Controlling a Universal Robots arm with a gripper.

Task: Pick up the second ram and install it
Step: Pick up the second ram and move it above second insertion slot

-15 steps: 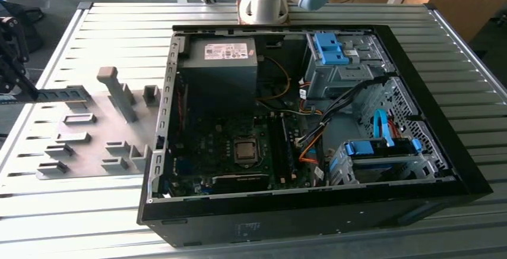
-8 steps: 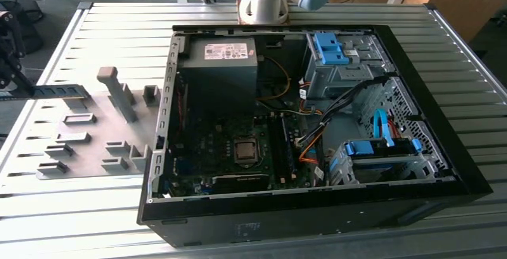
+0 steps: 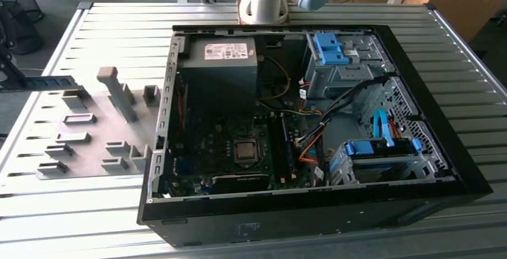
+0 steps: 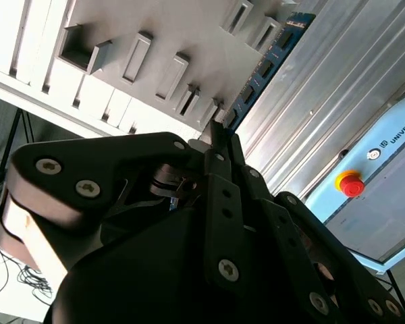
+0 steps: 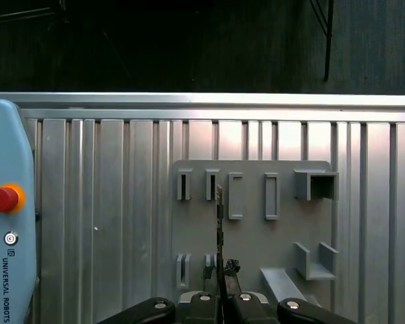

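The second ram [image 4: 266, 64], a slim green-blue board with dark chips, sticks out from my black gripper [image 4: 219, 138], which is shut on one end of it. In the first wrist view the ram [image 5: 219, 223] shows edge-on as a thin line rising from the gripper [image 5: 220, 283], above the grey fixture plate [image 5: 256, 236]. In the exterior view the ram [image 3: 44, 84] hangs level over the far left end of the fixture plate [image 3: 87, 134], apart from the open computer case [image 3: 443, 122]. The motherboard's long dark memory slots [image 3: 281, 143] lie beside the processor socket [image 3: 244, 150].
Grey blocks stand on the plate, one of them tall [image 3: 119, 95]. Inside the case are a power supply [image 3: 222, 57], blue drive-bay clips [image 3: 329, 48] and loose cables [image 3: 313, 143]. A pale blue pendant with a red stop button [image 5: 3, 199] lies on the slatted metal table [image 3: 71, 211].
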